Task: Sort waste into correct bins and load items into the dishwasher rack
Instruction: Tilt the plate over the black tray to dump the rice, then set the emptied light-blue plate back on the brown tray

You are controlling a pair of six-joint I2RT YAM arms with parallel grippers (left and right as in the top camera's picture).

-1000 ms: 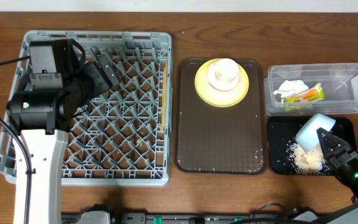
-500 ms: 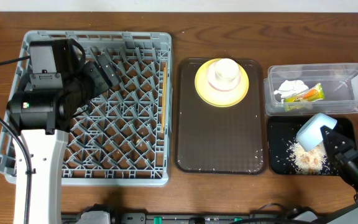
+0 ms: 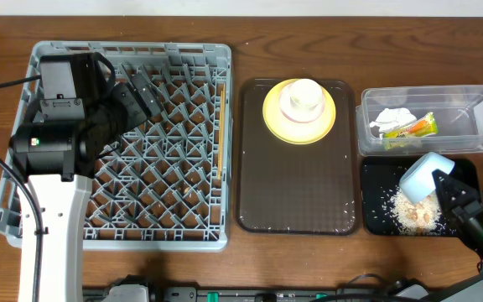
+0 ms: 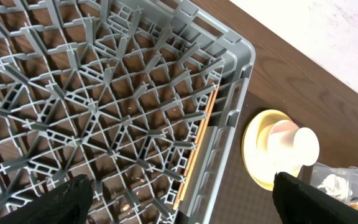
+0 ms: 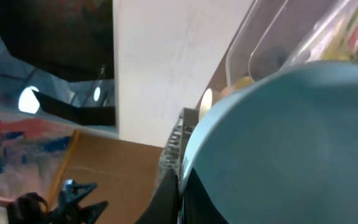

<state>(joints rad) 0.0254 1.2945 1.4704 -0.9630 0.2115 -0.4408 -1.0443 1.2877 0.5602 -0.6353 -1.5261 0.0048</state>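
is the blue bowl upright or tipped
Tipped: the bowl hangs tilted over the black tray, mouth down toward the crumb pile.

Left of the brown tray (image 3: 296,189), the rack (image 3: 132,52) is a grey lattice. On it: yellow plate (image 3: 273,117), cream cup (image 3: 301,98). Right of it: light blue bowl (image 3: 424,176), pale crumbs (image 3: 413,214), black tray (image 3: 376,180).

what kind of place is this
Likely a robot test bench staged as a dish-clearing station: a wooden table holds a dishwasher rack, a brown tray with a plate and cup, and a tub and black tray for waste.
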